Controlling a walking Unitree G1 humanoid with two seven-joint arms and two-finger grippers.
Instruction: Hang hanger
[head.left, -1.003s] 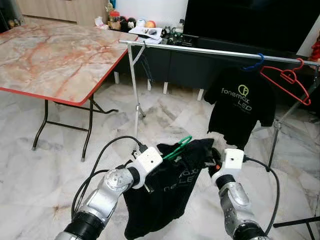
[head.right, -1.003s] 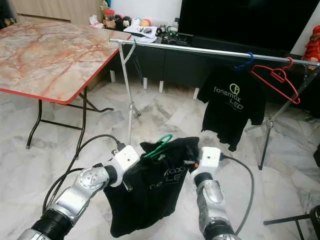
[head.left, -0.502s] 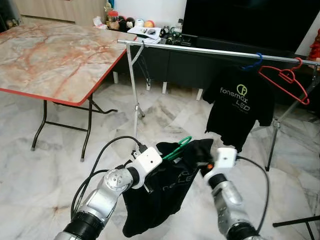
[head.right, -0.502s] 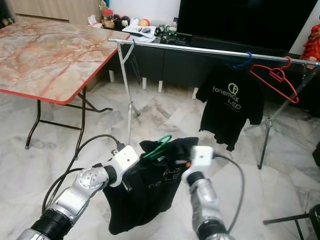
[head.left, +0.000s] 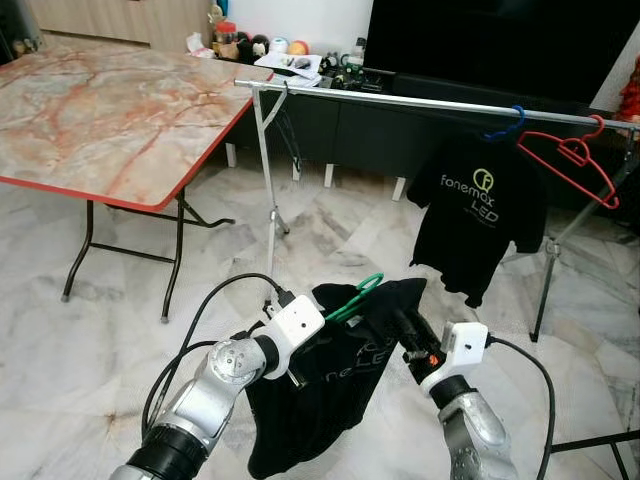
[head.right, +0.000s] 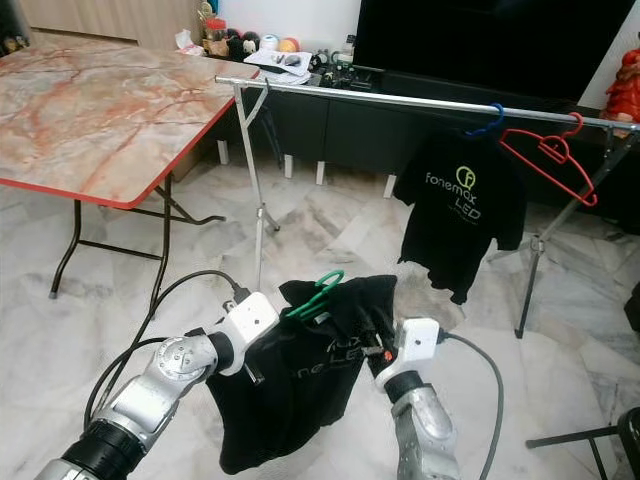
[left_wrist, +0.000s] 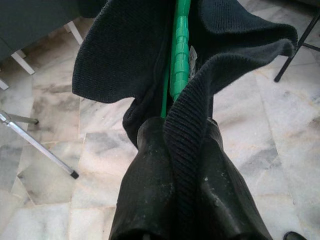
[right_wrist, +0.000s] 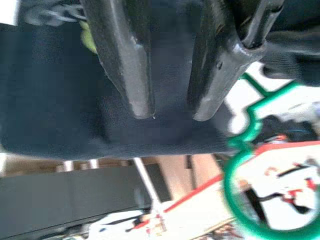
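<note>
Down low in front of the robot, the green hanger (head.left: 355, 296) carries a black T-shirt (head.left: 330, 385) held up between the two arms, well short of the silver clothes rail (head.left: 430, 103) beyond. The left gripper (left_wrist: 172, 150) is clamped on the shirt's fabric and the hanger's green bar, cloth bunched between its black fingers. The right gripper (right_wrist: 170, 112) sits at the shirt's other shoulder, its fingers (right_wrist: 125, 65) slightly apart with dark cloth just behind them and the hanger's hook curling beside. On the rail hang a second black printed shirt (head.left: 482, 215) on a blue hanger (head.left: 505, 125) and a bare red hanger (head.left: 570, 160). A marble-topped folding table (head.left: 100, 110) stands to the left on the pale marble floor (head.left: 60, 350).
</note>
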